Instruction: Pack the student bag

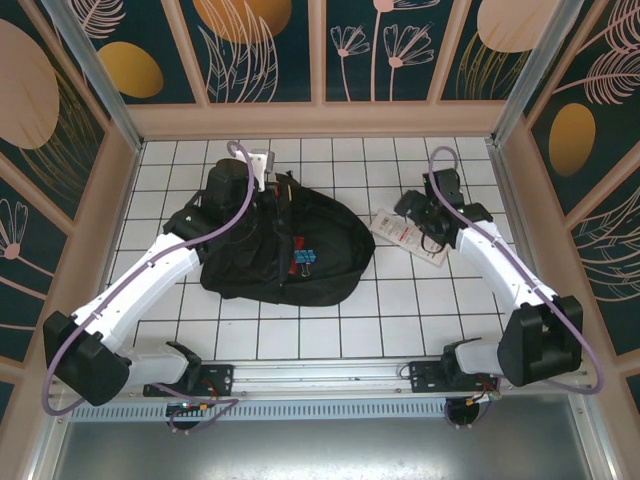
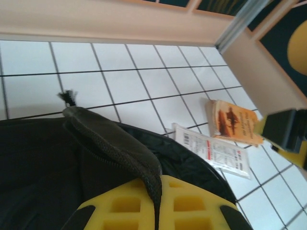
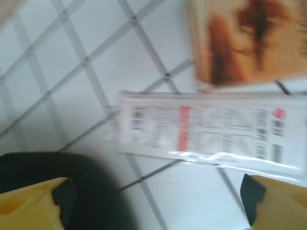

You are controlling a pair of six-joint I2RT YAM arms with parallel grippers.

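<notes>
Looking down from the top view, the student bag [image 1: 285, 255] lies left of centre on the tiled table [image 1: 400, 320]. The left gripper [image 1: 265, 178] is at its far edge, and the right gripper [image 1: 428, 222] hovers over a white packet [image 1: 392, 226] just beside the bag's right side. The mouth looks slack, so anything brought over could catch on fabric rather than drop in.

In the left wrist view, the left gripper [image 2: 156, 211] is clenched on the zippered edge [image 2: 120, 148] of the bag's opening. Only a fold of the zippered rim sits between the yellow pads, and a hard pull may slide it out and let the opening sag.

In the right wrist view, the right gripper [image 3: 158, 206] is released, jaws wide with nothing between them, above the packet [image 3: 211, 132] and a book [image 3: 249, 43] that touches or overlaps it. The packet is flat and glossy. Closing on it could skid it along the tiles, or nip the book too. The picture is blurred, so the exact alignment is unclear.
</notes>
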